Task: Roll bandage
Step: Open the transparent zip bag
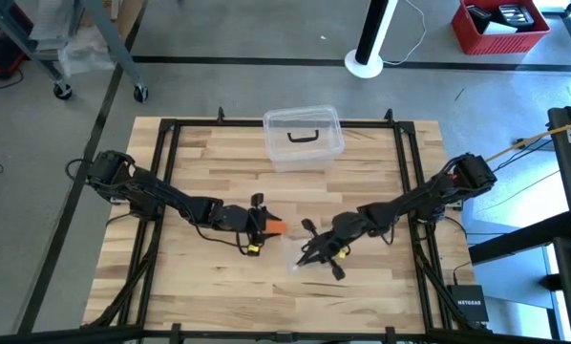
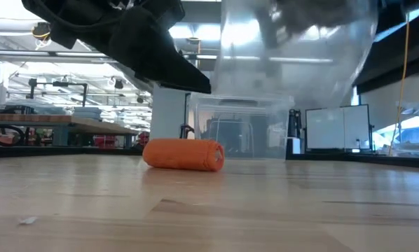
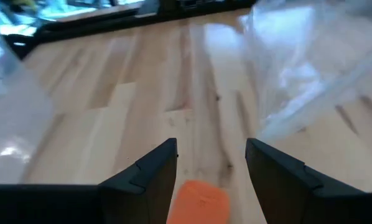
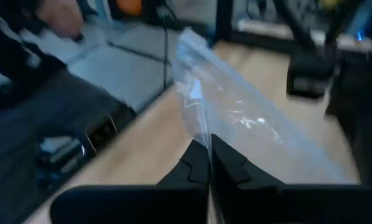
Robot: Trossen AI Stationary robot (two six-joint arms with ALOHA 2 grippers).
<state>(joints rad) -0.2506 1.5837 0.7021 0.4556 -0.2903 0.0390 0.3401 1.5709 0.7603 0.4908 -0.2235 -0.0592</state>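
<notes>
The left gripper (image 3: pixel 211 171) stands spread over the table (image 1: pixel 209 153), its fingers well above the bandage (image 3: pixel 200 200), a rolled orange cylinder lying on the wood and not yet squeezed. If they close off-centre, the roll could squirt out or unwind. Further right, the right gripper (image 4: pixel 209 163) is pressed together on a clear plastic wrapper (image 4: pixel 236 118), held off the table; the thin film could slip free.
</notes>
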